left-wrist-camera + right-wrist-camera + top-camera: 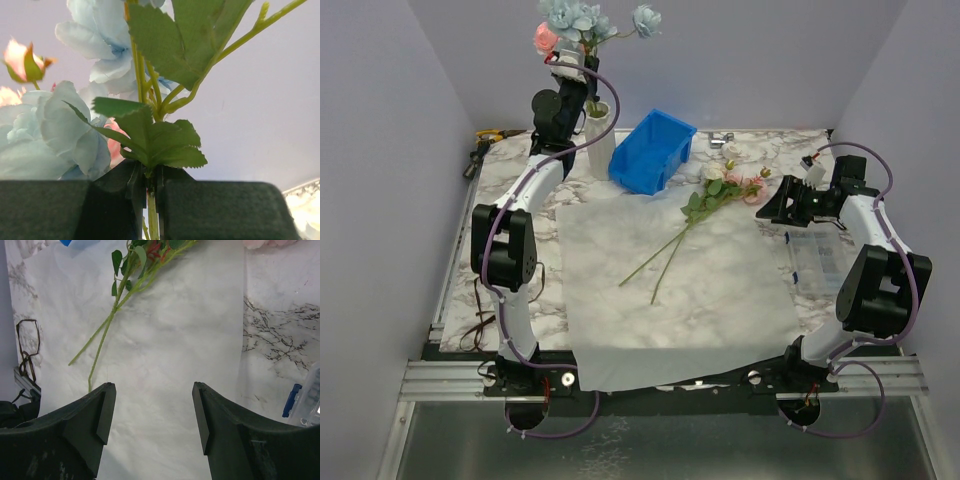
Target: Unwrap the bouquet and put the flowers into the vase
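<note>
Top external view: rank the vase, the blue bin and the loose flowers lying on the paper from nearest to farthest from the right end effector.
1. the loose flowers: nearest, just left of the right end effector, blooms close to its tips.
2. the blue bin: farther left, toward the back.
3. the vase: farthest, back left, beyond the bin.

No lettering, brand, number or sign can be read in any of the views. The clear plastic case [820, 255] at the right side of the worktop [770, 142] has small blue latches. They can be seen both from the top camera and at the edge of the right wrist view.
</note>
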Controlling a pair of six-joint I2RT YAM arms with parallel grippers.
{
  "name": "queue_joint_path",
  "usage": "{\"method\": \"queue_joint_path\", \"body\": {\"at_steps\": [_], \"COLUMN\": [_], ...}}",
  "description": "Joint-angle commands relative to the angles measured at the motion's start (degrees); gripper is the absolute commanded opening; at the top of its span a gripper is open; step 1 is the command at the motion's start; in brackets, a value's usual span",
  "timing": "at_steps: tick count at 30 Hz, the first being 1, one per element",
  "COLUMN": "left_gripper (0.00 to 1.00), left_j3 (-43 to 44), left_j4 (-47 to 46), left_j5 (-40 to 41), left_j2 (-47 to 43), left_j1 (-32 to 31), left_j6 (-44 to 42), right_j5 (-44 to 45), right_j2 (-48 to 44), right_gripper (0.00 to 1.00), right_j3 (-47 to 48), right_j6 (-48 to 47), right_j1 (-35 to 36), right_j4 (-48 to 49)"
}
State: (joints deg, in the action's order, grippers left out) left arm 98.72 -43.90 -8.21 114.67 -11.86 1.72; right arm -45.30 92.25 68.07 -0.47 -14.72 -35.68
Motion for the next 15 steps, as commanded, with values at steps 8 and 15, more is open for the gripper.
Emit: {"method": "queue_joint_path", "body": {"at_steps": [8,15], "left_gripper": [0.28,0.49], "left_j3": [1.24,1.2], "left_j4": [13.49,24.82], "left_j5": [2.32,1.75], "left_j2": [-0.42,-3.95], "left_j1": [0.21,0.25], "left_j6": [2.77,4.5], "right_j5": [-0.23,-0.41], "right_j2": [0.68,0.74], "right_gripper": [0.72,0.72], "right_j3": [0.94,0.57], "right_j6": [0.11,0.13], "right_j1": [-0.38,-0.31], "right_j4": [0.09,0.35]}}
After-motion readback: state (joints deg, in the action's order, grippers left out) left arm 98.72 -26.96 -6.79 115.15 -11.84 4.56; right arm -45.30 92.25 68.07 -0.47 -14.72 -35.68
